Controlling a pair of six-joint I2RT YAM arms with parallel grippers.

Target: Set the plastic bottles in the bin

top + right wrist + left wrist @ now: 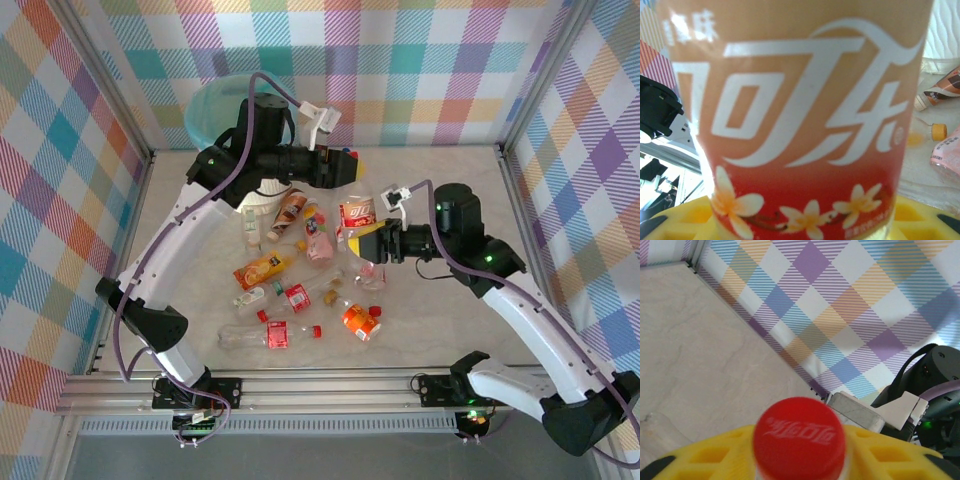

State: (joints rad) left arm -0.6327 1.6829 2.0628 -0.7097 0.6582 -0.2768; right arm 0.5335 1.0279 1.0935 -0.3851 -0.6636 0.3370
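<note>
The bin (pixel 213 108), white and lined with a teal bag, stands at the back left, largely hidden under my left arm. My left gripper (pixel 350 163) hangs to the right of it, shut on a bottle with a red cap (pixel 799 434) held between the yellow fingers (pixel 705 456). My right gripper (pixel 365 241) sits mid-table, shut on a bottle with an orange-red flowered label (pixel 800 120), seen from above as the labelled bottle (pixel 357 212). Several plastic bottles (pixel 295 297) lie scattered in front of the bin.
Loose bottles include an orange-labelled one (pixel 262 268), a brown-labelled one (pixel 290 212), a pink one (pixel 320 245) and a clear one (pixel 260 337) near the front rail. Checked walls (pixel 420 70) close in the table at the back and sides.
</note>
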